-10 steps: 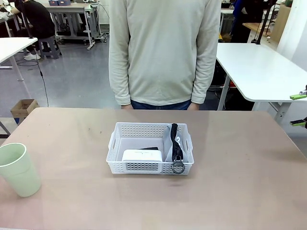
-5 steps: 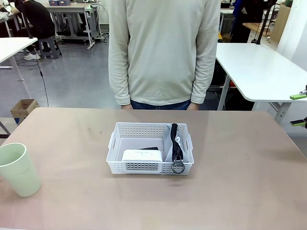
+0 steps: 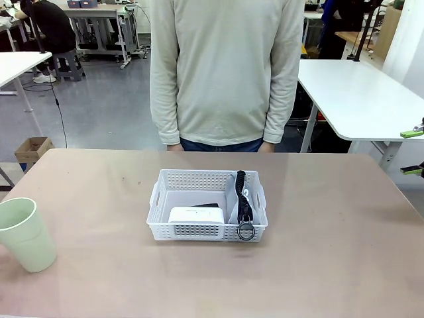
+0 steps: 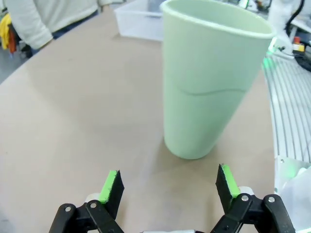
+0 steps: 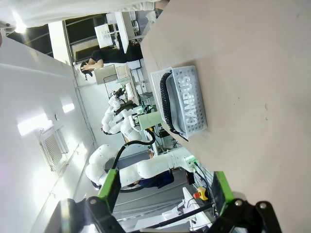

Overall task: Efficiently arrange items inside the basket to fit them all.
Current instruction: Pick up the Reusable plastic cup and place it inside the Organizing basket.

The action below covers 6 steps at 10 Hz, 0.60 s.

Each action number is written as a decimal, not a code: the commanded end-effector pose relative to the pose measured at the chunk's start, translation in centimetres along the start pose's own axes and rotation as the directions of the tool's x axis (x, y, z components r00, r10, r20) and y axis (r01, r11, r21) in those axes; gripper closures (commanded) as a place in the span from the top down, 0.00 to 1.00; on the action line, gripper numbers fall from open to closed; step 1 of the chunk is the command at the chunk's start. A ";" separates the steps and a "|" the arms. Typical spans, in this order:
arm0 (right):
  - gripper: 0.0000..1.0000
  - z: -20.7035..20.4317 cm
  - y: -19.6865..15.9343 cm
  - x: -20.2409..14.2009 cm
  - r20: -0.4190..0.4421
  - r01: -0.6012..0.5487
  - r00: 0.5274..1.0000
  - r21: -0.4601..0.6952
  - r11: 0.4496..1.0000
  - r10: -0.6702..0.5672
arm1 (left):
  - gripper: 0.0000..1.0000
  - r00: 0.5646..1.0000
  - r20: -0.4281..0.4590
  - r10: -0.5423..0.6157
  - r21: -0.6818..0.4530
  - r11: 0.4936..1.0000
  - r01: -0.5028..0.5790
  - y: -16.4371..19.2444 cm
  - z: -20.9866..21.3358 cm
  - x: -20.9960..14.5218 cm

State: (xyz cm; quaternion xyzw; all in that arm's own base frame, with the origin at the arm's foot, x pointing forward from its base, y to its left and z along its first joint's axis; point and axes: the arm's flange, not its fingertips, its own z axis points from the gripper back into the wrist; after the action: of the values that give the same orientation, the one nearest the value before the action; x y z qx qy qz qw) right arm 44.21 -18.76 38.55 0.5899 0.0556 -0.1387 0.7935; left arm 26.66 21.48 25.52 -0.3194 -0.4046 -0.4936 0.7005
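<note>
White box hides most of the black stapler behind it.

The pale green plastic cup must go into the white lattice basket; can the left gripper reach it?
Probably yes: the left gripper is open and faces the upright pale green plastic cup, with only bare table between them.

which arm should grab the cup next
Left. The left pincer is open with the cup right in front of it, standing outside the basket on the robot's left. The right pincer sits far off, on the basket's other side.
</note>
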 end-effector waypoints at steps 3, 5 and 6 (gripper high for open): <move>1.00 -0.1 0.3 -0.5 0.002 0.000 1.000 0.002 1.000 0.000 | 1.00 0.991 0.061 -0.120 0.065 0.991 0.116 -12.1 -6.5 3.3; 1.00 -0.1 0.3 -0.5 0.002 0.000 1.000 0.002 1.000 0.000 | 1.00 0.993 0.043 -0.110 0.073 0.992 0.107 -12.2 -7.7 3.3; 1.00 -0.1 0.3 -0.5 0.002 0.000 1.000 0.002 1.000 0.000 | 1.00 0.994 0.030 -0.107 0.051 0.993 0.106 -12.5 -8.3 3.3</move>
State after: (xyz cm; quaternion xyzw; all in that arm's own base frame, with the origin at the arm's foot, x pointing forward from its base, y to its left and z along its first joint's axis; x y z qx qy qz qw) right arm 44.21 -18.75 38.54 0.5900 0.0557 -0.1387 0.7935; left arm 26.54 21.92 28.63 -0.3060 -0.4395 -0.5070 0.6754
